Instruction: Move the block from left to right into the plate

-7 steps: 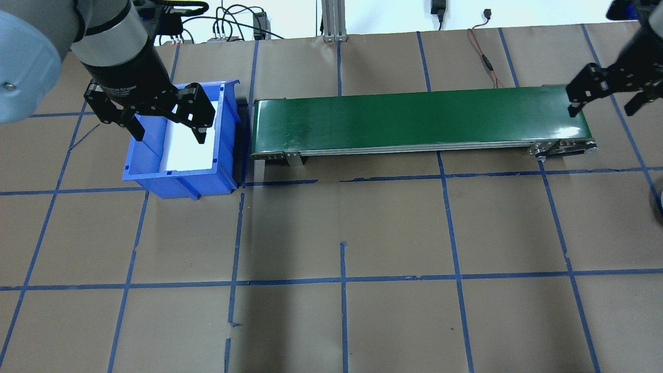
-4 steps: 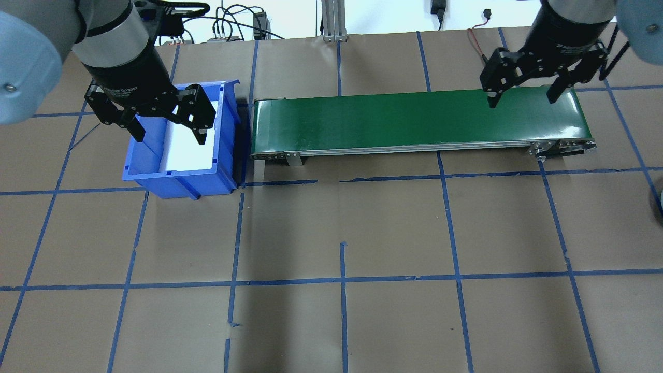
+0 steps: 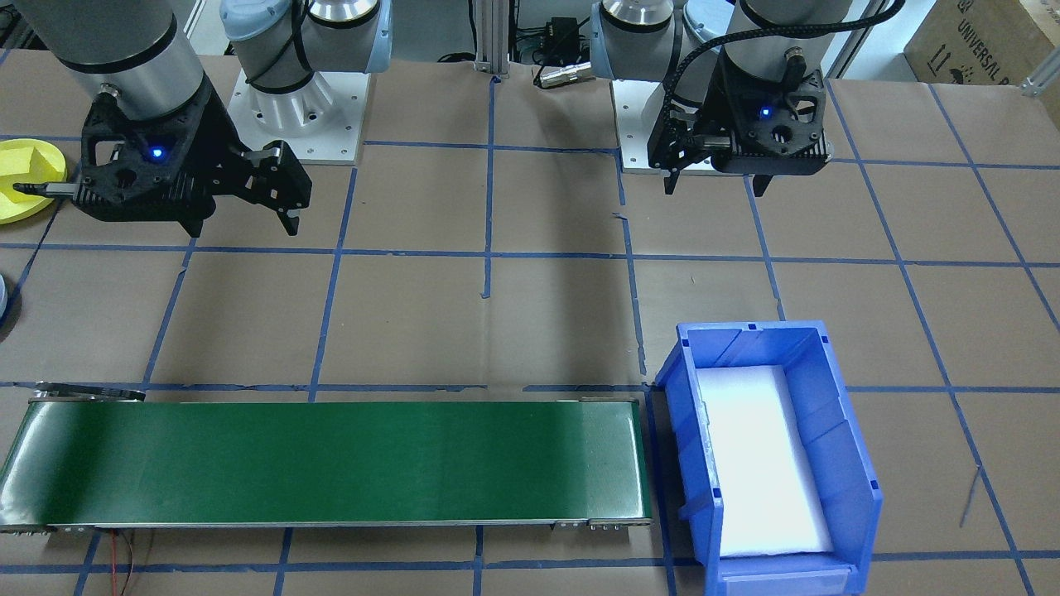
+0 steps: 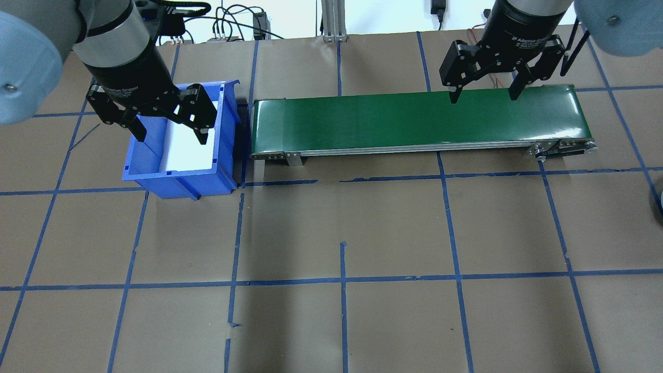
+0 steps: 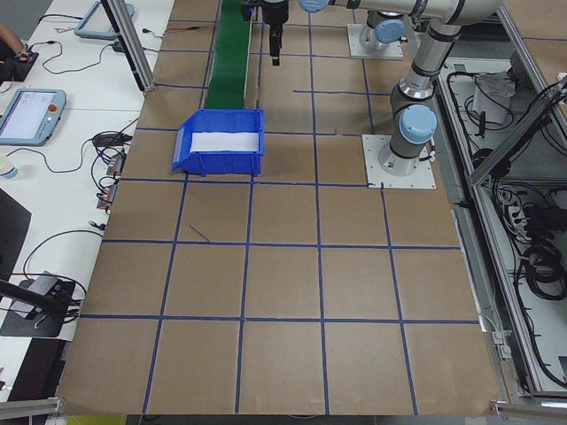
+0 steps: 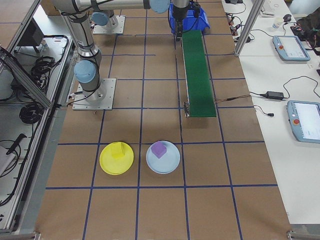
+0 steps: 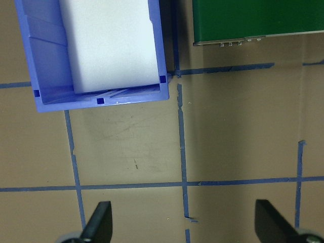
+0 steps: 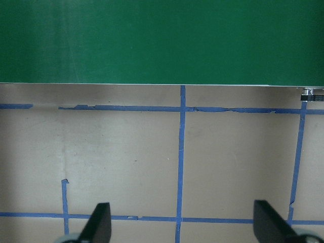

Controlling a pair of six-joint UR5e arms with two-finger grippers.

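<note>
The left gripper (image 4: 168,132) hangs above the table beside the blue bin (image 4: 182,171) at the green conveyor's (image 4: 419,119) end, jaws apart and empty. The right gripper (image 4: 484,94) hangs over the table alongside the conveyor, jaws likewise apart and empty. Beyond the conveyor's other end, on the desk (image 6: 150,210), the yellow plate (image 6: 111,165) carries a yellow block (image 6: 117,151).

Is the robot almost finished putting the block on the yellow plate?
It looks nearly finished: a yellow block already sits on the yellow plate. Nothing is in hand: the left tool hangs open over the table beside the blue bin, and the right tool hangs open over the table beside the green belt. No other block shows on the belt or in the bin.
</note>
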